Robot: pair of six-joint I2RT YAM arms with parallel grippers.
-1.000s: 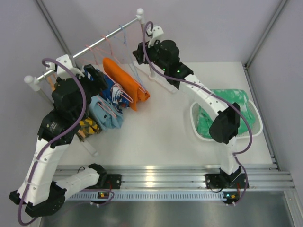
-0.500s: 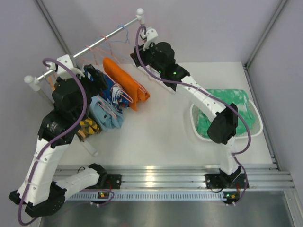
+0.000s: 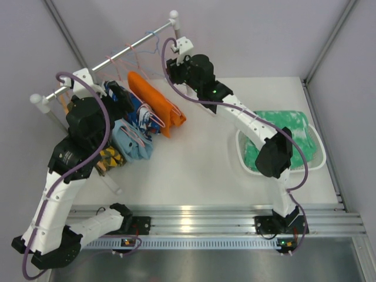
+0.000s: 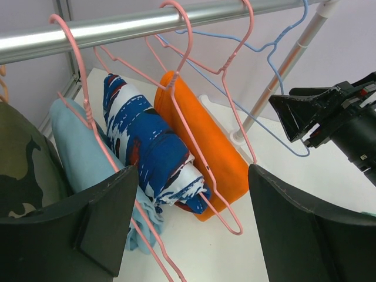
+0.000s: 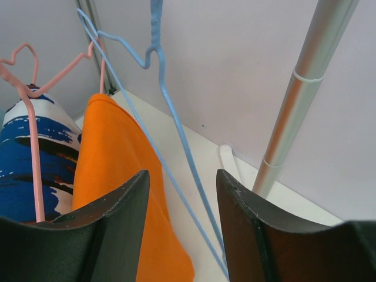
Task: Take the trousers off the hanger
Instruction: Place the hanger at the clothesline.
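Note:
Orange trousers (image 3: 155, 103), blue-and-white patterned trousers (image 3: 144, 114) and light blue trousers hang on pink hangers and camouflage trousers on an orange hanger from the metal rail (image 3: 126, 51). Mint green trousers (image 3: 282, 141) lie in the white basket (image 3: 320, 161). My left gripper (image 4: 191, 194) is open and empty, facing the patterned trousers (image 4: 147, 147) and orange trousers (image 4: 205, 141). My right gripper (image 5: 182, 194) is open; the wire of an empty blue hanger (image 5: 176, 135) runs between its jaws, with the orange trousers (image 5: 111, 153) just left of it.
The rail's far post (image 5: 294, 100) stands just right of my right gripper, its foot on the table. The near post (image 3: 41, 101) is by my left arm. Pink hanger loops (image 4: 235, 223) stick out below the cloth. Walls close in behind the rail.
My right gripper has dropped slightly, its jaws around the blue hanger. My left arm has barely shifted.

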